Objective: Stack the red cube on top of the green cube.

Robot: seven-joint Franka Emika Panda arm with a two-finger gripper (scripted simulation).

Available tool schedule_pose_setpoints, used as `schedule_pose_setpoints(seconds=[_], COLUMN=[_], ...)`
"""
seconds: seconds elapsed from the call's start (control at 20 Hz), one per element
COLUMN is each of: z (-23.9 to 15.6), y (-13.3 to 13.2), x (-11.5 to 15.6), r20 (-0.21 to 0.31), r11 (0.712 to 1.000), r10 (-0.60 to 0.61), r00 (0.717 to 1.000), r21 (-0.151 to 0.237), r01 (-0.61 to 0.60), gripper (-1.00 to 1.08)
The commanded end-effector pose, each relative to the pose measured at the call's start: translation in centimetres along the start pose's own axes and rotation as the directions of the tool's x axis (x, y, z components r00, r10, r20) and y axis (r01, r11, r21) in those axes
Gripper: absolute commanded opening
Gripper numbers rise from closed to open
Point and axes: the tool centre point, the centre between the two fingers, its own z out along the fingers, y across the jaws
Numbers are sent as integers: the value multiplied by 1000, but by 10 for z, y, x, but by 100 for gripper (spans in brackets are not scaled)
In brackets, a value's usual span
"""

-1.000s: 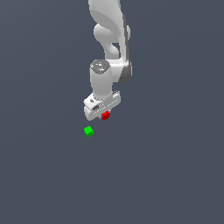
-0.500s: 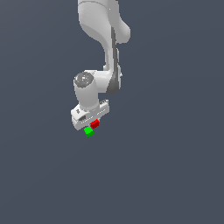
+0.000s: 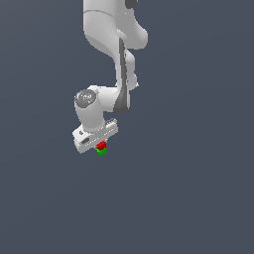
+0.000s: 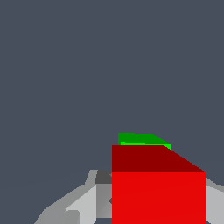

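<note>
In the exterior view the tiny red cube (image 3: 100, 145) hangs under my white gripper (image 3: 100, 147), which is shut on it. Directly beneath it, only a sliver of the green cube (image 3: 101, 152) shows on the grey floor. Whether the two cubes touch cannot be told. In the wrist view the red cube (image 4: 157, 183) fills the space between my fingers (image 4: 83, 205), and a strip of the green cube (image 4: 139, 138) peeks out past its far edge.
Around the cubes lies a plain dark grey floor (image 3: 188, 198). The white arm (image 3: 106, 44) rises above the gripper.
The gripper has carried the red cube toward the exterior view's left and down, from beside the green cube to right over it. The green cube has not moved.
</note>
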Motion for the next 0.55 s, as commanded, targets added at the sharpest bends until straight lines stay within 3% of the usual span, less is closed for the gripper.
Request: schedule_pose_setpoints(seconds=[0.0,0.05,0.5], z=[0,0,0], y=[2,2,2], x=[1,1,1], r20=[-1,-1,-1], r11=[1000,1000,1000], r10=[-1,-1,-1], r00=[1000,1000,1000], r21=[-1,-1,-1], r01=[1,1,1], gripper=[-100,100,100])
